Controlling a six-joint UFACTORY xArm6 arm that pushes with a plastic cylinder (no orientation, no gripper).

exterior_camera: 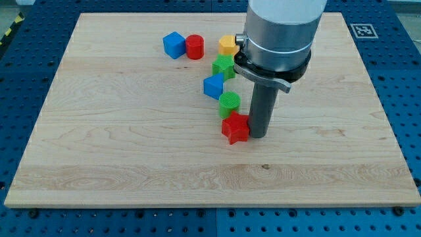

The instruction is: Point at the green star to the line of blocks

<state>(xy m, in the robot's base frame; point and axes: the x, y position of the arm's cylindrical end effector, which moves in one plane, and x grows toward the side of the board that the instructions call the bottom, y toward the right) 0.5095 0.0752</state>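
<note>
The green star (223,66) lies near the view's top centre, just below the yellow block (228,45), which the arm partly hides. From the star a line of blocks runs down: a blue block (214,86), a green round block (230,101) and a red star (235,128). My tip (257,135) rests on the board right beside the red star, at its right side, at the line's lower end. It is well below the green star.
A blue cube (174,45) and a red cylinder (195,47) sit side by side at the view's top, left of the yellow block. The wooden board (118,145) lies on a blue perforated table. The arm's grey body (279,33) covers the top centre-right.
</note>
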